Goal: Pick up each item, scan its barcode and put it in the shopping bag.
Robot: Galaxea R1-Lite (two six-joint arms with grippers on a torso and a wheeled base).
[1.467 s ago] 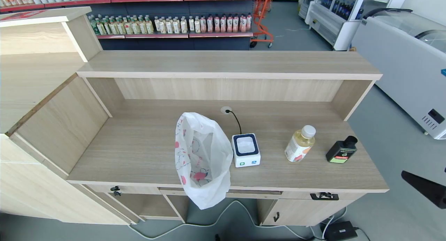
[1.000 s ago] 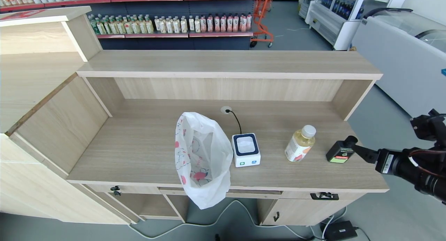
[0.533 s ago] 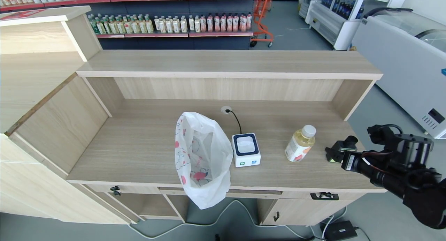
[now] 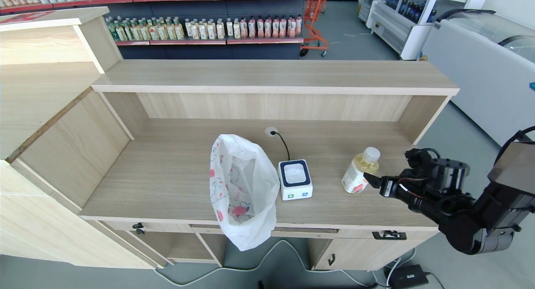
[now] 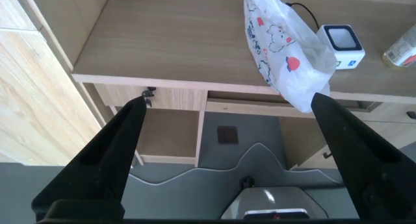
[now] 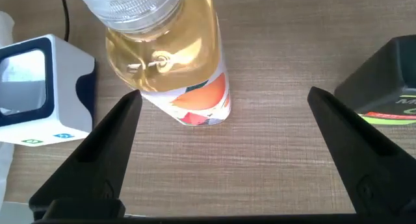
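Right wrist view is showing the right claw (image 6: 224,97) gaping wide, empty, before the upright clear bottle of yellow drink (image 6: 172,62) on the wooden worktop (image 6: 260,172); closing off-centre is risking toppling it.

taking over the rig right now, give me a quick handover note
Right gripper: open, lined up on the yellow drink bottle, not gripping it.
Left gripper: open, holding nothing, out in front of the counter.
Black bottle sits on the counter beside the yellow one; scanner and shopping bag are mid-counter, side by side.
Done: nothing bagged that I can see.
Left: grasp, scan and bag both bottles.
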